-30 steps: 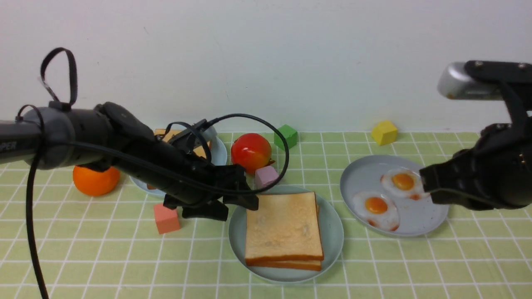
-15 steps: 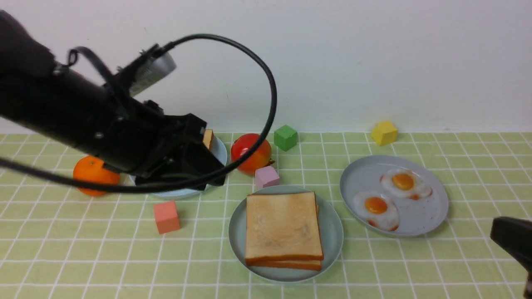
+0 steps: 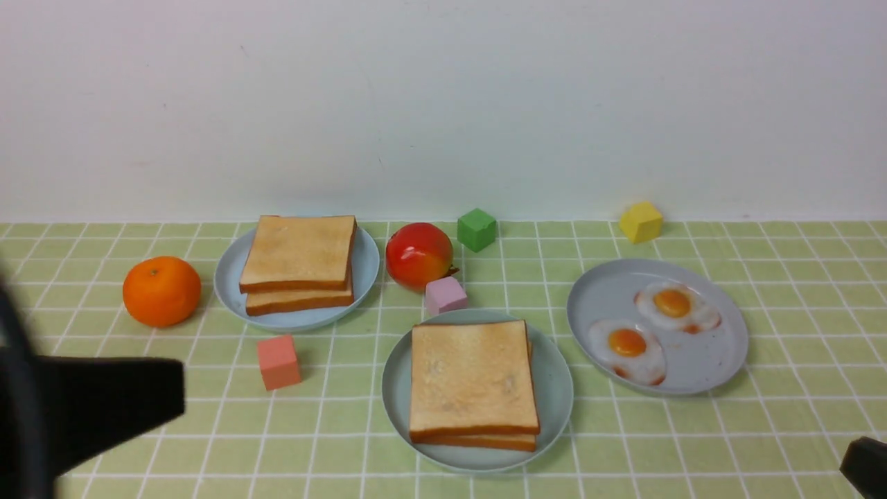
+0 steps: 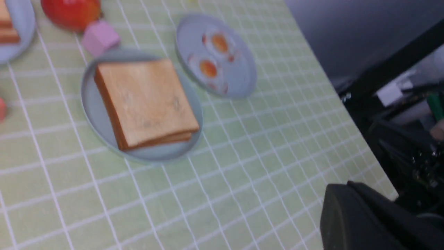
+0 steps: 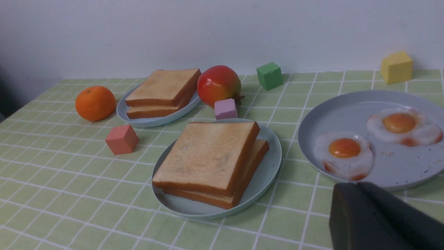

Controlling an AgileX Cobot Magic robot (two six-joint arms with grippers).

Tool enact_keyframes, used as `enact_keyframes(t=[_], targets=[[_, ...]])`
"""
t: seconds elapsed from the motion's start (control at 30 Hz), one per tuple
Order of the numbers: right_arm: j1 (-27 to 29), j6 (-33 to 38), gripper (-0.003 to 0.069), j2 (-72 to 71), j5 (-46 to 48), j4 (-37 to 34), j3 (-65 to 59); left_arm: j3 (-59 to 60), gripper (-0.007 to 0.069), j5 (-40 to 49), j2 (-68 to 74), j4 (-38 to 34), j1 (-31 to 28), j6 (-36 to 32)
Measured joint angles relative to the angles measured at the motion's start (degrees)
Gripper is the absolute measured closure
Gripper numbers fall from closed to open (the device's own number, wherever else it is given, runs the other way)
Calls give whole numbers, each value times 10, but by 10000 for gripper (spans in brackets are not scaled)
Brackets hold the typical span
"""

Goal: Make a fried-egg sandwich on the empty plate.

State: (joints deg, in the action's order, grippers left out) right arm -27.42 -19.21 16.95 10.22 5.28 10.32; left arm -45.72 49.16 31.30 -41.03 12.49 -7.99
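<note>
Toast slices sit stacked as the fried-egg sandwich on the teal plate, low and centre in the front view; no egg edge shows between them. Assembly looks finished. Both arms sit low at the frame's bottom corners: left gripper closed and empty, right gripper also closed, holding nothing. Next probably calls only for parking the arms.

Front view faces the wall; both wrist views look down nearer, sharing the sandwich.
</note>
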Motion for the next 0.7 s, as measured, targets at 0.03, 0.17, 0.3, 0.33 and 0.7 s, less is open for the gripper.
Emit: enact_keyframes(t=[0.03,0.17,0.3,0.33,0.7], targets=[[0,0,628,0,3,0,0,4,638,-11,-19,3,0,0],[0,0,628,0,5,0,0,9,638,-25,-101,10,0,0],[0,0,624,0,5,0,0,9,638,-25,-150,11,0,-1],[0,0,622,0,5,0,0,9,638,-25,-164,11,0,-1],[0,0,613,0,5,0,0,94,638,-101,-205,205,-16,13]])
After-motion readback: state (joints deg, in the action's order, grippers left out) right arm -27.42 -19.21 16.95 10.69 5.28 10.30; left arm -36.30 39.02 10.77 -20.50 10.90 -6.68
